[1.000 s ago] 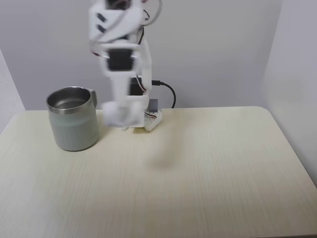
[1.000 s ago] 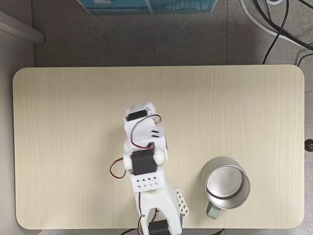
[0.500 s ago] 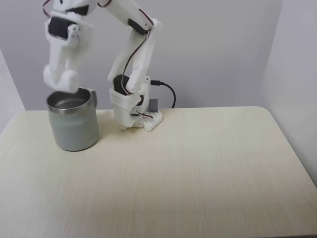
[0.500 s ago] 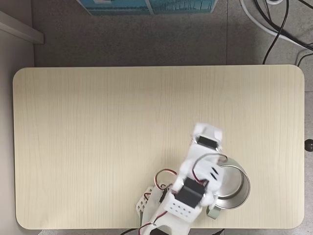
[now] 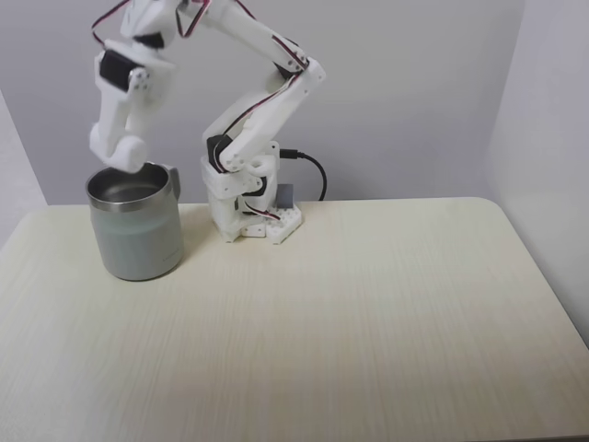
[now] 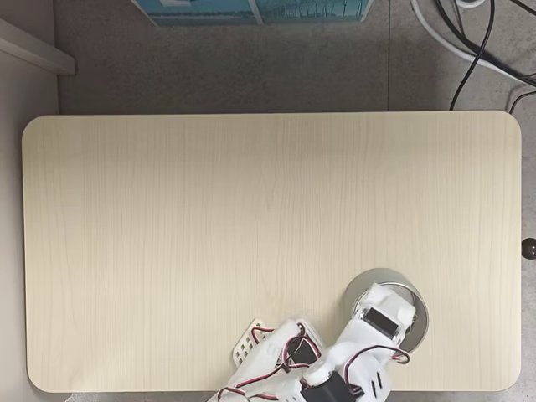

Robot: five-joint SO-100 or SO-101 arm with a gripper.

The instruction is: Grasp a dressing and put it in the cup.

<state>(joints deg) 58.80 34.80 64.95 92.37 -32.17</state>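
The cup (image 5: 136, 235), a pale grey-green mug with a steel rim and inside, stands at the back left of the table in a fixed view. My gripper (image 5: 121, 155) hangs just above its rim, pointing down. A small white rounded roll, the dressing (image 5: 130, 151), sits between the fingertips, and the gripper is shut on it. In the fixed view from above, the arm's wrist (image 6: 382, 322) covers most of the cup (image 6: 419, 311), leaving part of the rim showing near the table's bottom right.
The arm's white base (image 5: 253, 219) stands right of the cup with a black cable (image 5: 313, 169) behind it. A grey wall lies close behind. The pale wooden table (image 6: 251, 209) stretches wide to the left and top in the fixed view from above.
The arm has swung from the table's middle over to the cup, carrying the white roll. Over the last half second the gripper settled slightly lower above the rim.
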